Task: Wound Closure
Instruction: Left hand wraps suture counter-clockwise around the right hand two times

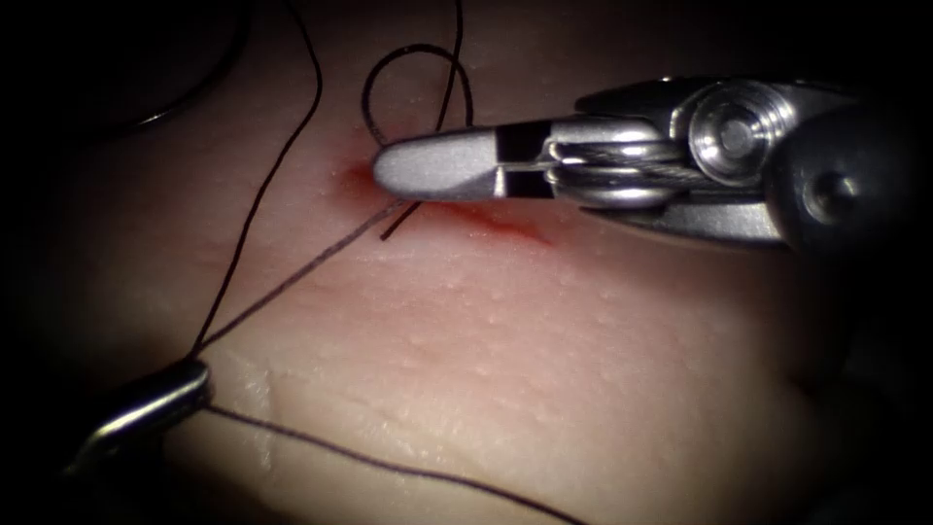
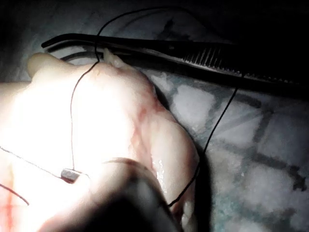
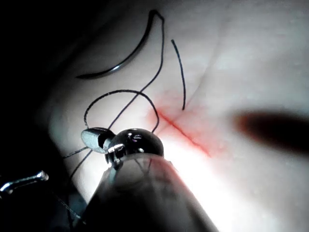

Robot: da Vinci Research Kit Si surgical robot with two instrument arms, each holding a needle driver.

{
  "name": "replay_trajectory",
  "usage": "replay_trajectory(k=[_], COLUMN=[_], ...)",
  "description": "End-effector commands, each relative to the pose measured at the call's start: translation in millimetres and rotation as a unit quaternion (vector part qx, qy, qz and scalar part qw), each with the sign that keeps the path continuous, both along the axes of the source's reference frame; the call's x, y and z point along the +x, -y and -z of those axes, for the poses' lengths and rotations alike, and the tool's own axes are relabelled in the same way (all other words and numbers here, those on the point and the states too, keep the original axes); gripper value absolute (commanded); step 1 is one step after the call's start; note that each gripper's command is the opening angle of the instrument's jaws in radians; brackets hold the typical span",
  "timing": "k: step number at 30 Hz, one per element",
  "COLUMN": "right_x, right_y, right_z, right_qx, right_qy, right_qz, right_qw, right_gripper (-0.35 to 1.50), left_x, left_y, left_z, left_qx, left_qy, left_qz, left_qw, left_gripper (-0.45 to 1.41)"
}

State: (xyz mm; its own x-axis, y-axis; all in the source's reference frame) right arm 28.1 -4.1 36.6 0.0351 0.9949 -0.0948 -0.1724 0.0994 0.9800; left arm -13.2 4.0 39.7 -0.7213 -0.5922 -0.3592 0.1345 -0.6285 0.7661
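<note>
In the endoscope view, the left end effector (image 1: 146,408) sits at the tissue's lower left edge, clenched on the thread (image 1: 292,282). From its tip one strand runs up and right to the cut, another climbs steeply toward the far edge of the tissue (image 1: 544,369), and a third trails away to the right along the near edge. In the left wrist view that same tip (image 2: 71,175) pinches the thread (image 2: 72,116) against the pale tissue (image 2: 111,125), while forceps (image 2: 193,55) lie on the gridded surface (image 2: 260,159) beyond it.

The curved needle (image 1: 194,92) lies free on the tissue near its far left corner, well left of the cut and not in the tissue; neither tool holds it. In the right wrist view it is a dark arc (image 3: 123,60) resting flat, with the thread leaving its end.

The cut (image 1: 486,222), reddened with fluid, runs rightward from the middle. A thread loop (image 1: 418,83) stands just above its left end and a short cut end (image 1: 400,224) pokes out beside it.

The right end effector (image 1: 428,165) reaches in from the right, clenched, its tip over the cut's left end beside the loop; I cannot tell whether it grips thread. In the right wrist view its tip (image 3: 94,137) sits just below the loop (image 3: 116,104).
</note>
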Motion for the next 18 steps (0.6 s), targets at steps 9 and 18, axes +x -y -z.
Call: replay_trajectory(k=[9,18], right_x=[0.2,-0.1], right_y=[1.5,0.7], right_z=[0.0,-1.3], right_qx=[-0.029,-0.148], right_qy=[-0.020,-0.024], right_qz=[-0.017,-0.030], right_qw=[0.999,0.988], right_gripper=[-0.35,1.43], left_x=[2.1,1.5], left_y=[0.1,0.3], left_z=[0.1,0.1], left_qx=[0.000,-0.001], left_qy=[-0.001,-0.005], left_qz=[0.021,0.024], left_qw=[1.000,1.000], left_gripper=[-0.45,-0.45])
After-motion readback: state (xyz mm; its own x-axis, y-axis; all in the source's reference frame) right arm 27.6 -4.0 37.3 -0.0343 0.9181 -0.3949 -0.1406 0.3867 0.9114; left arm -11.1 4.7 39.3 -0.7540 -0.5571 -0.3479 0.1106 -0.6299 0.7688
